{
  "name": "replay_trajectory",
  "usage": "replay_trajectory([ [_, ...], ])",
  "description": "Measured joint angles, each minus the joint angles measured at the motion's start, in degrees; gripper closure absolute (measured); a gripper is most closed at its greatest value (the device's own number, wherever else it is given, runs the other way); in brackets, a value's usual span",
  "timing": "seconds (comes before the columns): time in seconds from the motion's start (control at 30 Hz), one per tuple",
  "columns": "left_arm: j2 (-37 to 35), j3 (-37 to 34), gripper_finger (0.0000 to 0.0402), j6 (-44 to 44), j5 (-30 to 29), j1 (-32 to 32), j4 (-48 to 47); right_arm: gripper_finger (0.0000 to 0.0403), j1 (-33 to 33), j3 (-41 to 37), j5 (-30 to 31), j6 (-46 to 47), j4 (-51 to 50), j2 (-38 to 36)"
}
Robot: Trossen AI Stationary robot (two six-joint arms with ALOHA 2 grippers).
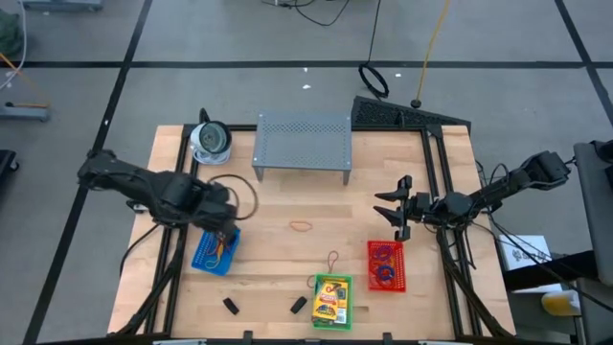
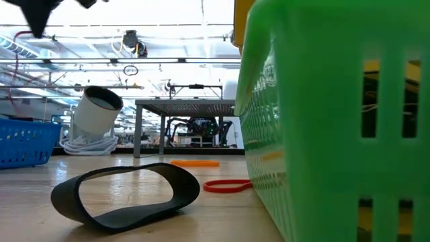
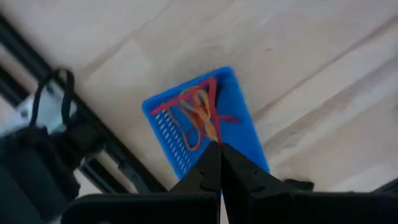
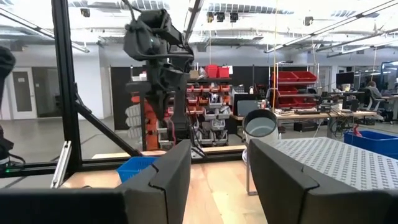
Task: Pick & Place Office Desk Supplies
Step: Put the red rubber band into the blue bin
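Left gripper [image 1: 224,236], jaws together, above blue basket [image 1: 215,251] holding rubber bands [image 3: 198,116]. Orange band [image 1: 301,227] lies mid-bench; black bands near edge. Right gripper [image 1: 396,213], jaws apart, raised behind red basket [image 1: 387,265]. Risk: thin bands may slip the jaws.

Open wood at table centre, clutter at the edges

Bare planks surround the thin orange rubber-band loop [image 1: 301,227]; the grey perforated metal shelf [image 1: 302,141] blocks the back, coloured baskets line the front.
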Motion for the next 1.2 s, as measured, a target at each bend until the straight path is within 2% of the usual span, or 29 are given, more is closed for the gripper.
replay_trajectory([
  [0.13,-6.89,-7.28,0.0401,-5.01,0.76,-1.52,2.84,0.0248,0.00,0.00,0.03,0.02,0.00,0.00],
  [0.27,-10.58,-14.27,0.0401,-7.48,2.21,-2.64,8.36,0.0248,0.01,0.00,0.07,0.02,0.02,0.00],
  [0.43,-11.67,-22.98,0.0401,-9.76,5.06,-4.63,18.69,0.0248,0.02,0.00,0.11,0.04,0.04,0.00],
  [0.6,-11.62,-31.38,0.0401,-11.28,5.24,-6.78,30.78,0.0248,0.00,-0.02,0.15,0.04,0.06,0.00],
  [0.73,-11.62,-36.80,0.0401,-13.70,5.95,-8.44,34.40,0.0248,0.01,-0.02,0.14,0.06,0.06,0.00],
  [0.93,-11.62,-40.30,0.0395,-16.80,6.73,-10.10,36.31,0.0248,0.01,-0.02,0.11,1.11,0.08,0.00],
  [1.2,-11.62,-40.34,0.0341,-17.03,4.19,-10.91,37.29,0.0248,0.00,-0.02,0.09,1.14,0.08,0.00],
])
